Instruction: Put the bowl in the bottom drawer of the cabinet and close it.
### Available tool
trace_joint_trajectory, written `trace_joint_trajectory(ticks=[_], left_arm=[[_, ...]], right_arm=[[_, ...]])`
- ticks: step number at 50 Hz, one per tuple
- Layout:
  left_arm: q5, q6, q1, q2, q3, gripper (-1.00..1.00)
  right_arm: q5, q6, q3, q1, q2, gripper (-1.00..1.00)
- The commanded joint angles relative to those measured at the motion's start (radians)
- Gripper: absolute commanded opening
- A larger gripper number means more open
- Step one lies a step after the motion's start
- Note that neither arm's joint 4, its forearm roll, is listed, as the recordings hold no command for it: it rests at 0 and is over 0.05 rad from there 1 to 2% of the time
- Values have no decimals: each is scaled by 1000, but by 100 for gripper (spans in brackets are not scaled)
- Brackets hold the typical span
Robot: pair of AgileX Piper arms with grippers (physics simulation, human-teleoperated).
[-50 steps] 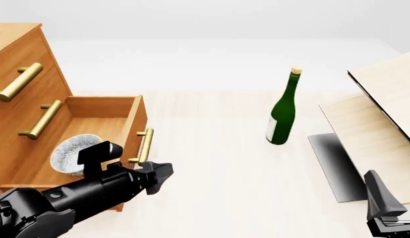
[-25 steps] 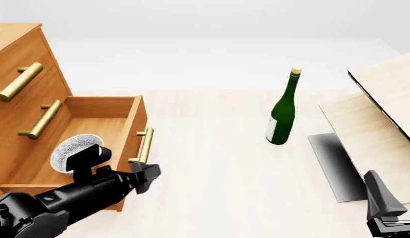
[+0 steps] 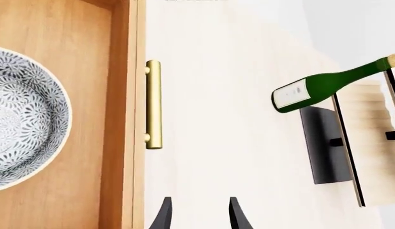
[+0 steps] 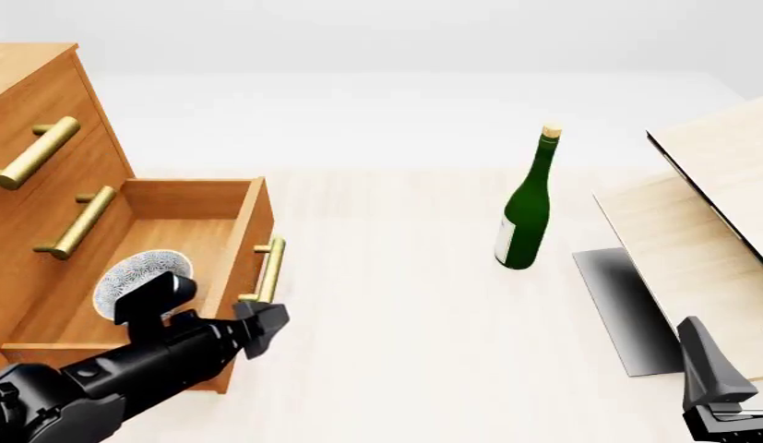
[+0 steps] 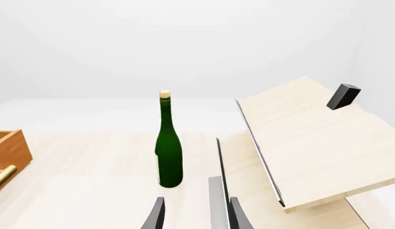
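The speckled white bowl (image 4: 137,275) (image 3: 19,119) rests inside the open bottom drawer (image 4: 249,226) (image 3: 124,71) of the orange-brown cabinet (image 4: 42,101). The drawer is pulled out, its short brass handle (image 4: 270,269) (image 3: 153,104) facing the table. My left gripper (image 4: 270,325) (image 3: 198,217) hovers open and holds nothing, just outside the drawer front near the handle's near end. Low at the near right, my right gripper (image 4: 730,349) (image 5: 196,214) is open and holds nothing.
A green bottle (image 4: 527,208) (image 5: 168,148) (image 3: 325,86) stands upright mid-table. Tilted pale wood boards (image 4: 713,212) (image 5: 312,138) on a dark base (image 4: 621,309) fill the right side. The two upper drawers are shut.
My left gripper has edged slightly left, close to the drawer front. The bowl has stayed still in the drawer. The right arm has not moved.
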Motion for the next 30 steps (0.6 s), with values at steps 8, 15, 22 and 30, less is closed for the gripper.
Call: trace_joint_trajectory(ticks=[8, 15, 22, 30], left_arm=[[12, 25, 63, 40, 38, 100], [28, 37, 80, 50, 33, 100], [68, 67, 100, 45, 21, 100], [93, 87, 126, 37, 23, 100]], right_arm=[[0, 0, 0, 0, 0, 100], [0, 0, 0, 0, 0, 100], [0, 0, 0, 0, 0, 100], [0, 0, 0, 0, 0, 100]])
